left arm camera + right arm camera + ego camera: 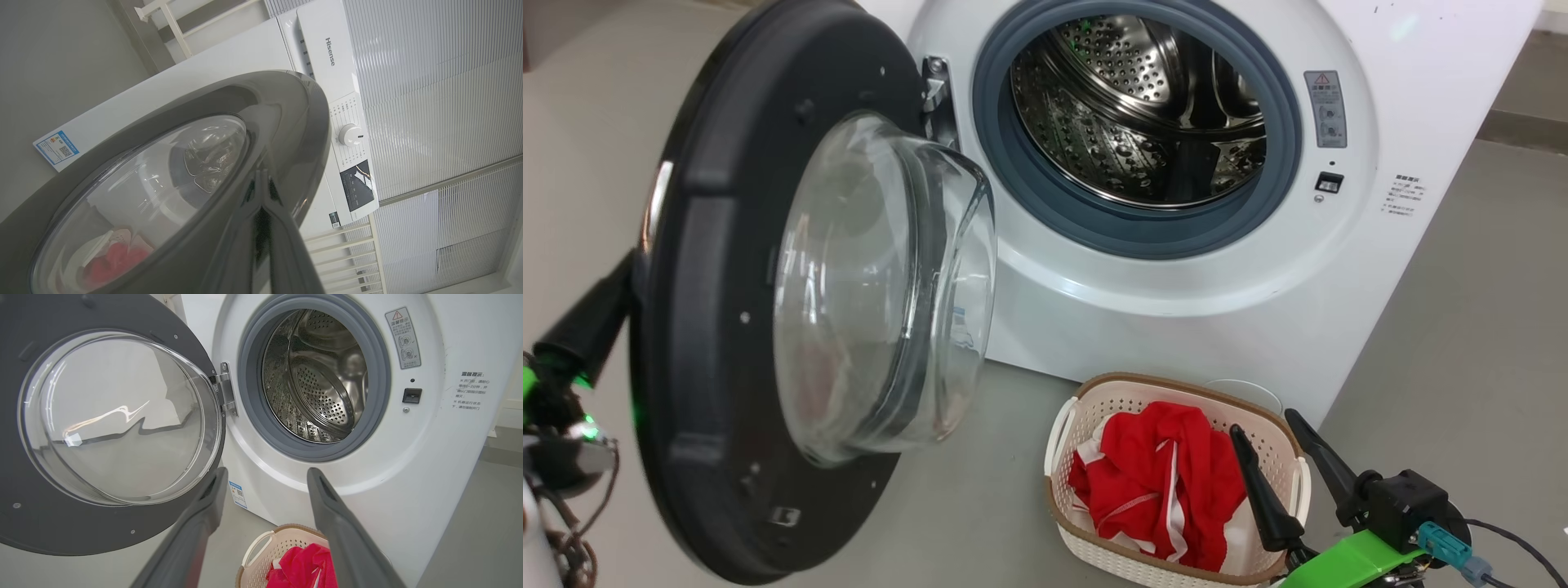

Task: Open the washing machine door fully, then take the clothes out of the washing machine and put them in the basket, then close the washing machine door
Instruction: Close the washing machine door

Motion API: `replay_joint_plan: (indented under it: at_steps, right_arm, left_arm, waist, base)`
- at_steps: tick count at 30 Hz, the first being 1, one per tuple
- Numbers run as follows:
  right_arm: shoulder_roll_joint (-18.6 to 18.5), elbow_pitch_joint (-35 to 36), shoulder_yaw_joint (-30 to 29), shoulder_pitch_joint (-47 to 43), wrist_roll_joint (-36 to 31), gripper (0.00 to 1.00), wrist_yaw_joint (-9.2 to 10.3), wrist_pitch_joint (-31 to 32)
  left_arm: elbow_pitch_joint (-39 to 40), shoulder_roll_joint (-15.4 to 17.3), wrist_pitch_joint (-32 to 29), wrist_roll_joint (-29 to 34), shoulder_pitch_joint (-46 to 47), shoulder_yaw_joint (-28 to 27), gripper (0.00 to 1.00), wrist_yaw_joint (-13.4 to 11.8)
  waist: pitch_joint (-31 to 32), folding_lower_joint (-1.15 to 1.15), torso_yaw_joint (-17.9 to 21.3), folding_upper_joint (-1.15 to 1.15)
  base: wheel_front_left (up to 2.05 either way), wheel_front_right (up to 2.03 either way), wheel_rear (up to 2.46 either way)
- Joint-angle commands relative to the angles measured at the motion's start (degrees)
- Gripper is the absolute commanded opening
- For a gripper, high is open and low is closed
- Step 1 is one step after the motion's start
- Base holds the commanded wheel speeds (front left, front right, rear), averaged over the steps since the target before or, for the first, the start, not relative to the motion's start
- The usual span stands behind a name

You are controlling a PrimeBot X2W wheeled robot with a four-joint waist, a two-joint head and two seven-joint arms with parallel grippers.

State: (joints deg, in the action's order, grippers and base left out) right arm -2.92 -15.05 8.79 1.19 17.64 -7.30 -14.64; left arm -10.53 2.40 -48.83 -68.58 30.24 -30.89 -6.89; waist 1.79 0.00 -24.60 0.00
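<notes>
The washing machine (1176, 310) stands with its steel drum (1143, 106) bare inside. The washing machine door (703, 245) hangs swung out to the left, its glass bowl facing me. My left gripper (617, 282) is behind the door's outer edge. In the left wrist view, the left gripper (261, 175) is shut and its tips rest against the door's dark outer face (294, 122). The red clothes (1160, 482) lie in the basket (1111, 384) on the floor before the machine. My right gripper (1264, 420) is held open and level, well higher than the basket, holding nothing.
Grey floor (1462, 327) spreads right of the machine and left of the basket. The right wrist view looks past its open gripper (266, 471) at the door (61, 531), the drum (322, 379), the basket (261, 547) and the clothes (302, 567).
</notes>
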Motion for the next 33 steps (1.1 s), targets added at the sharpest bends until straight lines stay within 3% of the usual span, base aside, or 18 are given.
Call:
replay_joint_plan:
  at_steps: [1,21,33]
  right_arm:
    - [-0.02,1.35,1.20,1.52,0.05,1.00,-0.19,-0.36]
    - [-0.19,1.25,1.58,2.22,-0.23,1.00,-0.19,-0.36]
    - [-0.31,1.06,1.86,2.13,-0.24,1.00,-0.19,-0.36]
  left_arm:
    - [2.88,0.73,-1.35,-0.86,-1.35,1.00,0.00,-0.45]
    - [14.70,0.49,5.40,-17.55,-11.86,14.04,0.00,-5.03]
    - [17.04,0.48,8.04,-20.47,-15.19,17.22,0.00,-5.33]
  waist:
    - [-0.14,0.00,0.23,0.00]
    - [-1.28,0.00,4.12,0.00]
    - [-0.73,0.00,7.91,0.00]
  base:
    - [0.00,0.00,0.00]
    - [0.00,0.00,0.00]
    - [0.00,0.00,0.00]
